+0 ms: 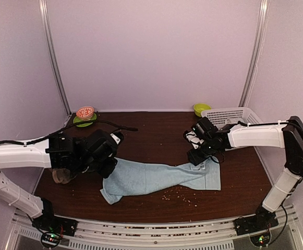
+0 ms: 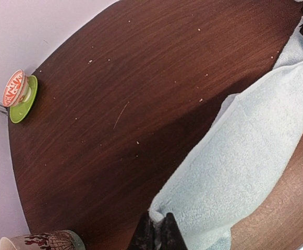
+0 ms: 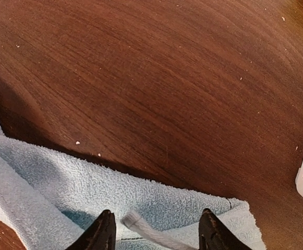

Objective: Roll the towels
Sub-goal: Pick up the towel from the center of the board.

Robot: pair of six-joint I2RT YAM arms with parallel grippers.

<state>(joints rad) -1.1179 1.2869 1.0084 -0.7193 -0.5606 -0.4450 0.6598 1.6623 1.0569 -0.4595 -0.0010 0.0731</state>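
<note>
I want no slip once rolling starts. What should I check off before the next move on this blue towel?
1. Left gripper shut on a corner of the light blue towel: ok.
2. Right gripper open over the towel's other end, the hanging loop between its fingers: ok, nothing gripped.
3. Towel lying flat: not ok, it is narrowed and creased in the middle.
4. Mug apart from the towel: ok.
5. White basket apart from the towel: ok.
</note>
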